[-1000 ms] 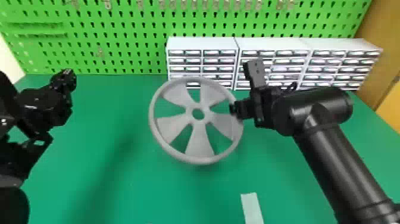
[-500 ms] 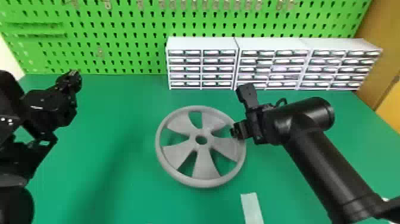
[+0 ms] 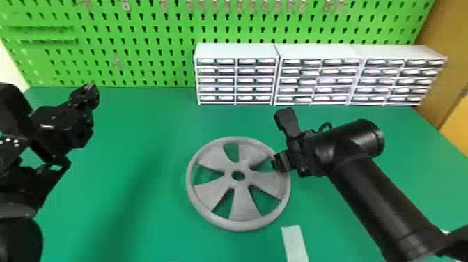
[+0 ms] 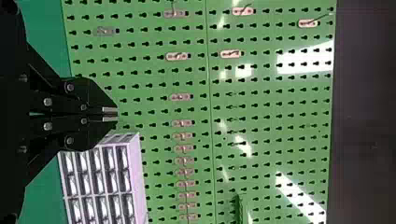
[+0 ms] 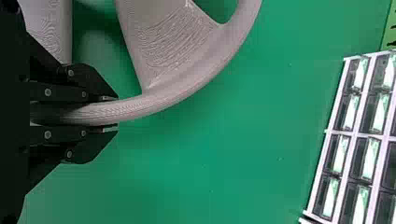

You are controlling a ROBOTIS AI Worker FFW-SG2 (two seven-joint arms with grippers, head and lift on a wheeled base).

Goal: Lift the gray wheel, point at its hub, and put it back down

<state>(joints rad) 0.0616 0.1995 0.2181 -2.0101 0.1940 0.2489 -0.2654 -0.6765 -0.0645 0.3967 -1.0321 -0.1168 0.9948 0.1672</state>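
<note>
- Gray wheel [image 3: 243,205], one: lower in the head view than a half second ago, its rim having come down toward the viewer's side; the right gripper [image 3: 278,163] has come down with it.
- Left gripper [image 3: 89,90]: shifted slightly toward the wheel over the same span.
- Wheel, present place: middle of the table [image 3: 139,216], broad face up, five wide spokes, round hole in the hub [image 3: 228,174]; whether its underside touches the table cannot be told.
- Right gripper [image 5: 110,113], state: pinching the wheel's rim, one finger on either side of it, at the side toward the robot's right.
- Left gripper [image 4: 110,115], state: fingers pressed nearly together, a thin slit between, nothing held; above the table's left part, well apart from the wheel.
- Pale strip [image 3: 295,244], flat: on the table, near the wheel, on its near right side.
- White drawer units [image 3: 236,52], three: side by side behind the wheel.
- Green pegboard [image 3: 153,43]: upright behind the drawer units, bearing metal hooks [image 3: 164,5].
</note>
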